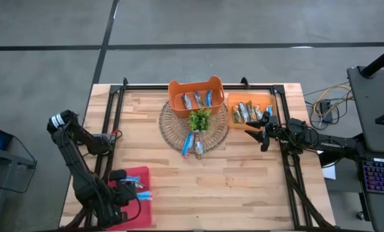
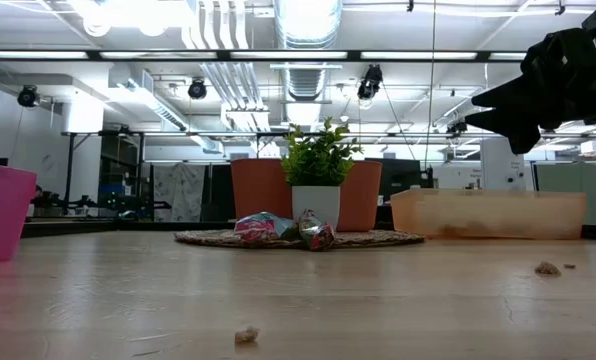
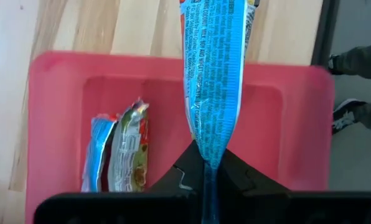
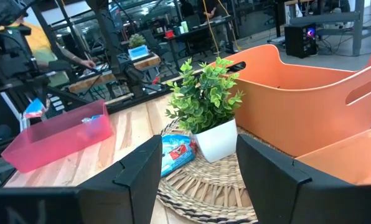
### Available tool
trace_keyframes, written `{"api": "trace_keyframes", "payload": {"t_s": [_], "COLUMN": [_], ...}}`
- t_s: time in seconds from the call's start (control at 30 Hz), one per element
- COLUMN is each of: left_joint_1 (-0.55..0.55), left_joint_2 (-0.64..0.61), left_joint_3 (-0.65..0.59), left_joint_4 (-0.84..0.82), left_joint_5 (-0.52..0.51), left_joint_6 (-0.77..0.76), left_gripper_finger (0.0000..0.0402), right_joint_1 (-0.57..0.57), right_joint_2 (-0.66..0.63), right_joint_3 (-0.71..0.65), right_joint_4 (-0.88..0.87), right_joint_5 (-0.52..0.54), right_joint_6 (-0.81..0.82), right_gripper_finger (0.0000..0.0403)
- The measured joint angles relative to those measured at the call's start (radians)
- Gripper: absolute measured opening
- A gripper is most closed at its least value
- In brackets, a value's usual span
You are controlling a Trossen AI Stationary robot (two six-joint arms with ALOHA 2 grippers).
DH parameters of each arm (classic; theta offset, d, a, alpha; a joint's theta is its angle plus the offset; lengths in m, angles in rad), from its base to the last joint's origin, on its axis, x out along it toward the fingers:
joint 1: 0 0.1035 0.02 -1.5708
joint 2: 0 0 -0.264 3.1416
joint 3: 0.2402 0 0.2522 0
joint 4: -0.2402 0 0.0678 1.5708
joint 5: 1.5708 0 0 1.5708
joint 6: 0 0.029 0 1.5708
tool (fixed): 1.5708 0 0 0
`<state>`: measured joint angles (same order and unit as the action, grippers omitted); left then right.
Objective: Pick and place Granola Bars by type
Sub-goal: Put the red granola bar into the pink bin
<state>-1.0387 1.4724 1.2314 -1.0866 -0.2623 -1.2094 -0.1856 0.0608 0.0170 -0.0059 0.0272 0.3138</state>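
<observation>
My left gripper (image 1: 133, 190) hangs over a pink bin (image 1: 140, 207) at the table's near left corner, shut on a blue granola bar (image 3: 213, 74). Two more bars (image 3: 117, 155) lie on the bin's floor. Other granola bars lie in the orange basket (image 1: 196, 96), in the orange tray (image 1: 249, 111), and on the wicker mat (image 1: 193, 145) in front of a small plant (image 1: 200, 119). My right gripper (image 1: 256, 131) waits open and level at the table's right, beside the tray. My left gripper pinches the blue bar by the flat seam at one end (image 3: 206, 158), between its two fingers. The fingers come steeply from above. The bar sticks out sideways from them, clear of the pink bin's floor.
The plant in its white pot (image 4: 215, 140) stands on the wicker mat (image 4: 198, 186) at mid-table, with the basket behind it. Bare wood lies between the mat and the pink bin (image 4: 61, 134). Small crumbs (image 2: 246, 335) dot the near table.
</observation>
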Motion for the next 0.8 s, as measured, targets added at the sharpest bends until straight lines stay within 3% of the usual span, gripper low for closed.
{"api": "trace_keyframes", "payload": {"t_s": [0.4, 0.8], "left_joint_1": [-0.076, -0.082], "left_joint_2": [-0.037, -0.064], "left_joint_3": [-0.177, -0.359], "left_joint_4": [0.099, 0.261], "left_joint_5": [0.012, 0.051], "left_joint_6": [-0.099, -0.175], "left_gripper_finger": [0.0, 0.0], "right_joint_1": [0.0, 0.0], "right_joint_2": [0.0, 0.0], "right_joint_3": [0.0, 0.0], "right_joint_4": [0.0, 0.0], "right_joint_5": [0.0, 0.0], "right_joint_6": [0.0, 0.0], "right_gripper_finger": [0.0196, 0.0196]}}
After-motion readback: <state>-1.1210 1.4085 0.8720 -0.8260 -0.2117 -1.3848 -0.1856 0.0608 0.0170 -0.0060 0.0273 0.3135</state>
